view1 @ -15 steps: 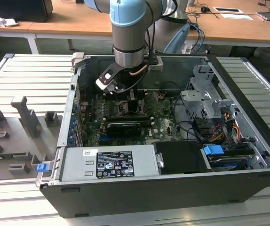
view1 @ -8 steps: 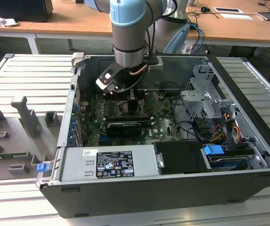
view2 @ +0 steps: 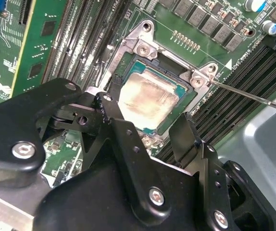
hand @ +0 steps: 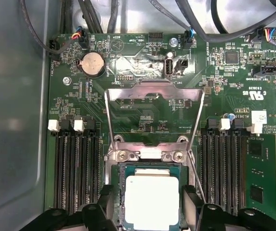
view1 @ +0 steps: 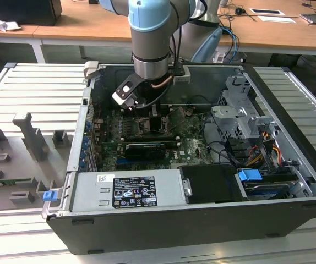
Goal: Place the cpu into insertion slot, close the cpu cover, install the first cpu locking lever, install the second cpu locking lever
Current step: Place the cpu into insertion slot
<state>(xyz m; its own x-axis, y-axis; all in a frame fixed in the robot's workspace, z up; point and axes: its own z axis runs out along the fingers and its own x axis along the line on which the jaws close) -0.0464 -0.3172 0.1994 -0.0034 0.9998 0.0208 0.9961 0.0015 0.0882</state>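
Sitting in the insertion slot (hand: 147, 166), the cpu (hand: 151, 202) lies flat.

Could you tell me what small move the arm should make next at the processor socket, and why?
Probably lift the gripper straight up, as far as I can judge. The cpu looks seated flat in the insertion slot, while the cpu cover stands swung open beyond it. The gripper hangs low over the cpu, just where the cover would come down.
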